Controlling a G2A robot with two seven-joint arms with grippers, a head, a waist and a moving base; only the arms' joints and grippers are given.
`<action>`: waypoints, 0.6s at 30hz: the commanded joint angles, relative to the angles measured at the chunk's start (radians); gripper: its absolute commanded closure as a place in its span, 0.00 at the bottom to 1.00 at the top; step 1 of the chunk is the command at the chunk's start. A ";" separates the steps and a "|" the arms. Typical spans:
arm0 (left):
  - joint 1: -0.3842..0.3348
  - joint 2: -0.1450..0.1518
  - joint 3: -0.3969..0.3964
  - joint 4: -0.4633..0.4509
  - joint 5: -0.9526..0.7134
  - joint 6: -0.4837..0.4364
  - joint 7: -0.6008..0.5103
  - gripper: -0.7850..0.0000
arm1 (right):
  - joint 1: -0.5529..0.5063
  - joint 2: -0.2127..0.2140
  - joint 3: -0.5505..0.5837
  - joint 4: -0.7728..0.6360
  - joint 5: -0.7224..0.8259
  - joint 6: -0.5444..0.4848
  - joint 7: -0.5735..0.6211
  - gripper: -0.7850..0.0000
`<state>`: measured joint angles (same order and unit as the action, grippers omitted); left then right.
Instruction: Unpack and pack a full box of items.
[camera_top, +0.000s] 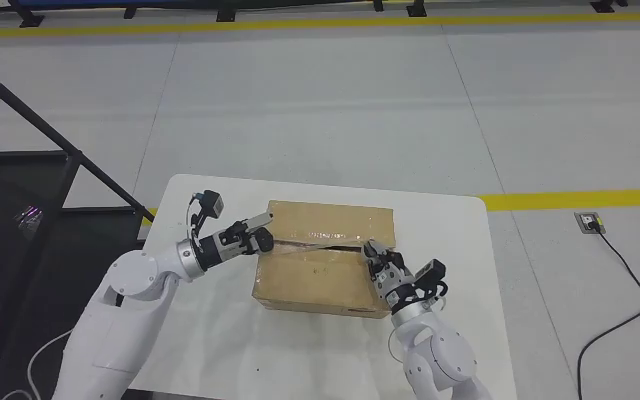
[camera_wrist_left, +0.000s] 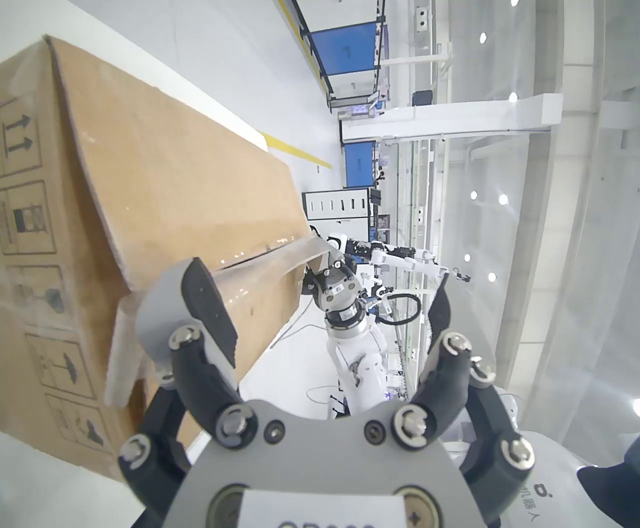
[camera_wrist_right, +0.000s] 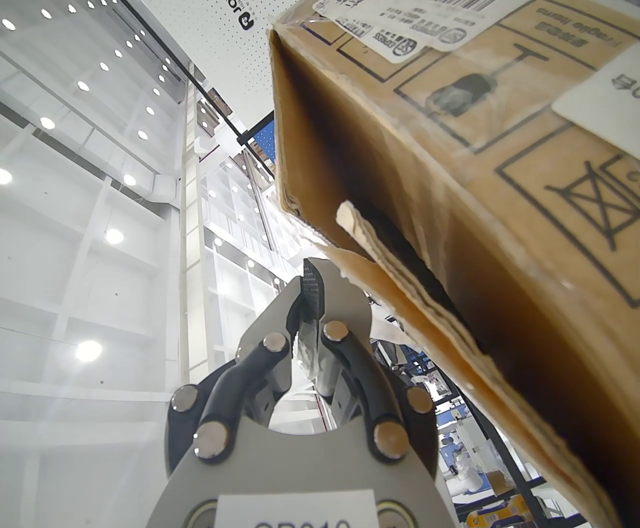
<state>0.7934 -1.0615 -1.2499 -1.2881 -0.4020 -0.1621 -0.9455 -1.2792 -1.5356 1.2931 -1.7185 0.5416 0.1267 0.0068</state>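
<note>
- Box (camera_top: 320, 270) on the table (camera_top: 200, 320), right between the two grippers.
- Left gripper (camera_wrist_left: 320, 290) at the box's left end, opened wide, just beside the loose tape (camera_wrist_left: 270, 257).
- Right gripper (camera_wrist_right: 310, 295) at the other end, pinched tight on the tape.

A white table (camera_top: 440, 230) with rounded corners stands on a pale grey floor (camera_top: 300, 100) marked with yellow lines. One brown cardboard box (camera_top: 325, 270) lies directly on it, about midway between left and right and closer to the far edge, its long side running left to right, clear tape (camera_top: 315, 240) along its top seam
</note>
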 joint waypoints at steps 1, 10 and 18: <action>-0.017 -0.005 0.016 0.031 -0.002 -0.014 0.004 0.00 | -0.001 0.000 0.000 -0.001 0.000 0.001 0.000 1.00; -0.047 -0.016 0.044 0.080 -0.010 -0.038 0.003 0.00 | -0.004 0.004 0.004 -0.004 -0.008 0.009 0.008 1.00; -0.056 -0.022 0.061 0.092 -0.009 -0.039 0.004 0.00 | -0.007 0.007 0.006 -0.010 -0.017 0.017 0.009 0.00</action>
<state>0.7385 -1.0824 -1.1906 -1.1980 -0.4096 -0.2011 -0.9425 -1.2854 -1.5285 1.2994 -1.7265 0.5240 0.1439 0.0155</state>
